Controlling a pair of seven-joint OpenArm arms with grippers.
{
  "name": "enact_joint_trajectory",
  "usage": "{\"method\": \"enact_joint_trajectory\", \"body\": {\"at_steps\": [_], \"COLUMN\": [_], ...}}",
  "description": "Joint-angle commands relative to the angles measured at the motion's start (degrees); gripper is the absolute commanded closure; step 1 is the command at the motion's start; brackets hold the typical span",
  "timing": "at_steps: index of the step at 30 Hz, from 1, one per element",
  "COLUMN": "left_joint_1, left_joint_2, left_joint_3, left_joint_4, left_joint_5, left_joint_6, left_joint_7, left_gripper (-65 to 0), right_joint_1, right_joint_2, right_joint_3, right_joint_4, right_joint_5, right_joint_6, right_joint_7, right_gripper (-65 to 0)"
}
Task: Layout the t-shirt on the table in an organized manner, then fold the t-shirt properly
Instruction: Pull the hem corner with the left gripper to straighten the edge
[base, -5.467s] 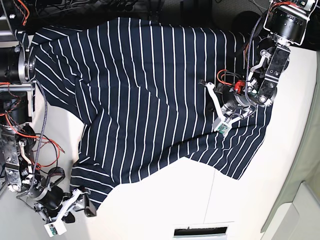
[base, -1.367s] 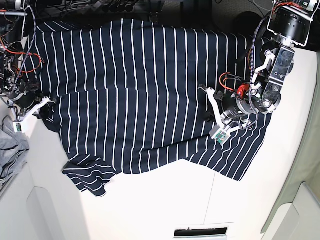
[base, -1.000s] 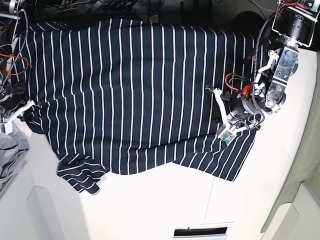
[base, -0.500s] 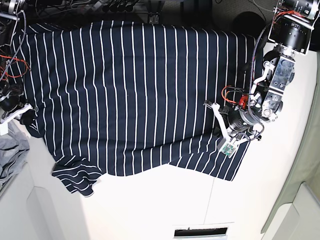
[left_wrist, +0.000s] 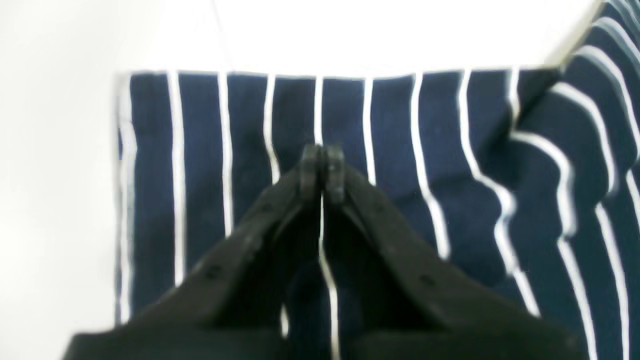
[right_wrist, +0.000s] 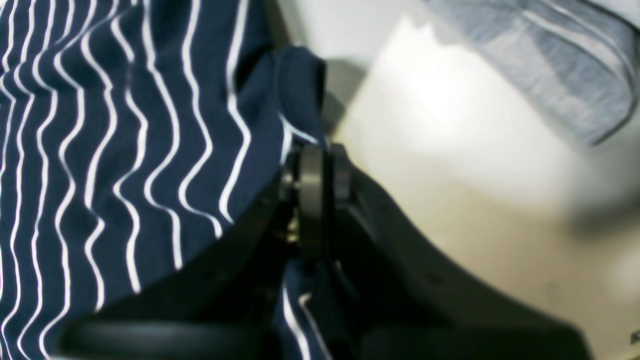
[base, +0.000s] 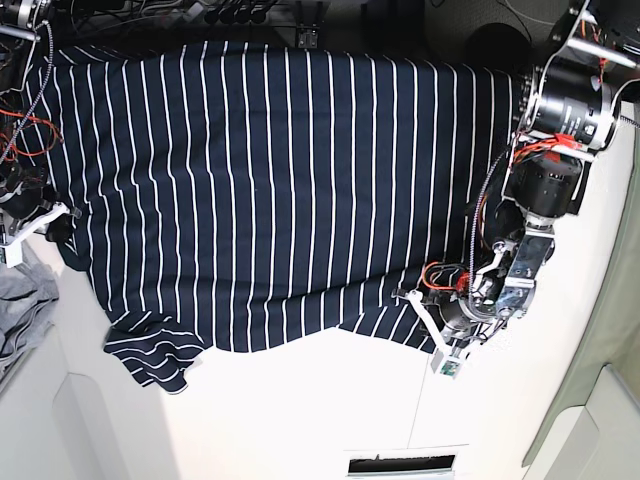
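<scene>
Navy t-shirt (base: 270, 190): one; two hands, each seemingly pinching hem.

One striped t-shirt (base: 270, 190) is being shown, spread over one white table (base: 320, 410). One grey garment (base: 22, 310) is being seen at the table's edge, partly cut off by the frame. Two robot arms are being counted, each ending in one gripper: the left gripper (base: 425, 325) and the right gripper (base: 45, 220). Two jaws are being shown on each gripper, pressed together. One slotted panel (base: 400, 462) is being seen at the bottom edge of the base view.
</scene>
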Motion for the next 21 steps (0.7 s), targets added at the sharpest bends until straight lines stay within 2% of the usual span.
{"method": "enact_joint_trajectory", "body": {"at_steps": [1, 6, 10, 15, 21], "left_joint_1": [-2.8, -5.92, -5.86, -6.12, -6.73], "left_joint_2": [0.66, 4.5, 5.97, 3.45, -0.85], "left_joint_3": [-0.13, -0.13, -0.02, -0.02, -0.02], "left_joint_4": [-1.73, -11.08, -13.46, -13.84, -13.84], "left_joint_5": [-0.5, 0.72, 4.37, 5.75, 5.75], "left_joint_6": [-0.13, 3.85, 3.87, 7.26, 7.3], "left_joint_7": [-1.86, -3.72, -4.02, -5.05, -4.96], "left_gripper": [-3.0, 0.0, 0.0, 0.0, 0.0], "right_joint_1": [1.2, 1.2, 1.2, 1.2, 1.22], "right_joint_2": [1.22, 1.11, 0.42, 0.7, 1.57], "right_joint_3": [0.33, 0.33, 0.33, 0.33, 0.39], "right_joint_4": [0.7, 0.7, 0.7, 0.7, 0.7], "right_joint_5": [1.31, 3.04, 2.97, 1.22, 1.31], "right_joint_6": [0.26, 0.26, 0.26, 0.24, 0.2], "right_joint_7": [1.09, 1.05, -0.9, -1.64, -1.57], "right_gripper": [0.0, 0.0, 0.0, 0.0, 0.0]}}
